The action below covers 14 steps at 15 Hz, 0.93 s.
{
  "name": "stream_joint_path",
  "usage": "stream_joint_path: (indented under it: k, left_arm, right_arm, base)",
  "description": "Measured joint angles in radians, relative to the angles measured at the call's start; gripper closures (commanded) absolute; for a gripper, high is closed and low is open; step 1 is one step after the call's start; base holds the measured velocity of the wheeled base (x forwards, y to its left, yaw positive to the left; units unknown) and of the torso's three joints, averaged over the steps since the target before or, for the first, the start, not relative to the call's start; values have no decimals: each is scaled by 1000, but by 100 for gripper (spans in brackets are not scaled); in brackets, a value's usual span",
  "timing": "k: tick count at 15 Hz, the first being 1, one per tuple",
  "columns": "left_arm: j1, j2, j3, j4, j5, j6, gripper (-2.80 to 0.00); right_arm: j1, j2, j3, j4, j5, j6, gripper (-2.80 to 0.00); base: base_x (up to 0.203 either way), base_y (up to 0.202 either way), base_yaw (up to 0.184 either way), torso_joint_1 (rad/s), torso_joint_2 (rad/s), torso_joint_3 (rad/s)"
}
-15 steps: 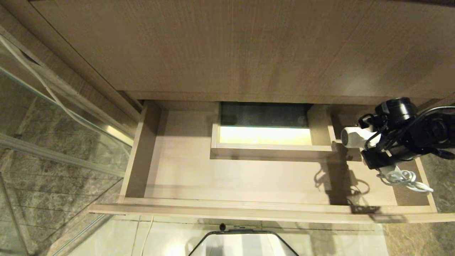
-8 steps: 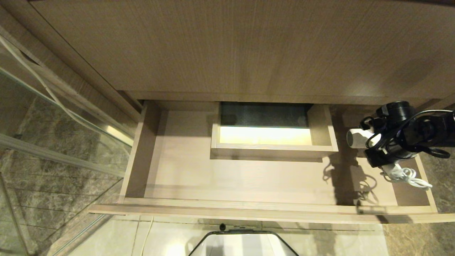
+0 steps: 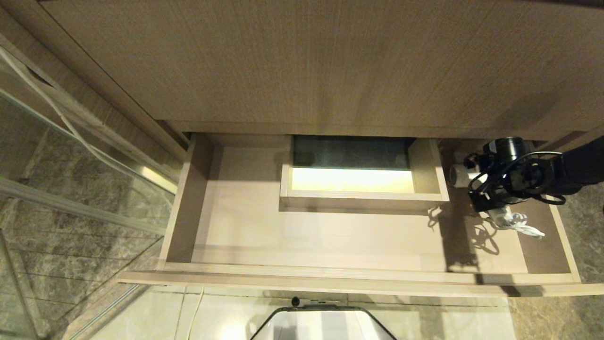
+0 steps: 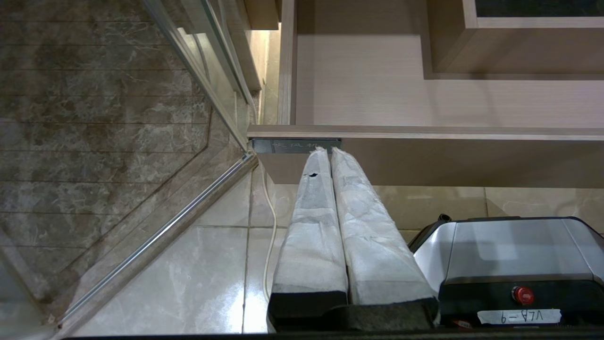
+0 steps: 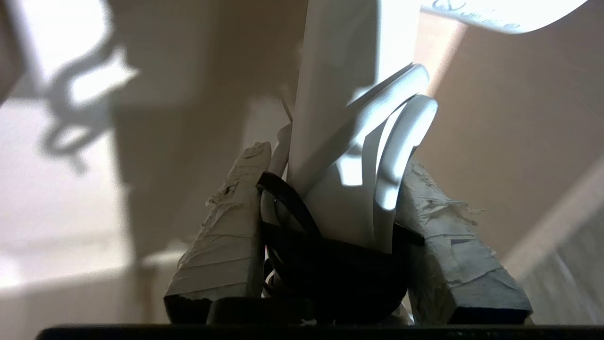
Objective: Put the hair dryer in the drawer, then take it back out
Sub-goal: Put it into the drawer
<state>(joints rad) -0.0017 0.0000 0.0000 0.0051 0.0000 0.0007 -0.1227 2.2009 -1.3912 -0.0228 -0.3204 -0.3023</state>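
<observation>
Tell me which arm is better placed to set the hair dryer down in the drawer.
Right: the right gripper already holds the hair dryer over the drawer. The left gripper is parked outside its front.

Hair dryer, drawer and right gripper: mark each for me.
hair dryer point(image 3: 458, 175), head view, white barrel.
drawer point(image 3: 302, 276), head view, front rim.
right gripper point(image 5: 330, 189), right wrist view, between the taped fingertips, closed on the dryer's handle.
</observation>
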Motion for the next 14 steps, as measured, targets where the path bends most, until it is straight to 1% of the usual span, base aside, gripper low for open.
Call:
stream_joint_path:
  k: [2, 3, 9, 14]
  left_arm:
    - [0, 0, 0, -1, 0, 0, 0]
    - [1, 0, 0, 0, 0, 0, 0]
    - [0, 0, 0, -1, 0, -1, 0]
    - [0, 0, 0, 0, 0, -1, 0]
  right_arm:
    - [-5, 57, -47, -43, 0, -41, 0]
    - [-5, 75, -53, -44, 1, -47, -280]
    - [-20, 95, -64, -38, 2, -67, -280]
    - [-46, -1, -17, -33, 1, -66, -280]
  base:
    - [0, 0, 0, 0, 0, 0]
    - [0, 0, 0, 0, 0, 0]
    - [0, 0, 0, 0, 0, 0]
    - [0, 0, 0, 0, 0, 0]
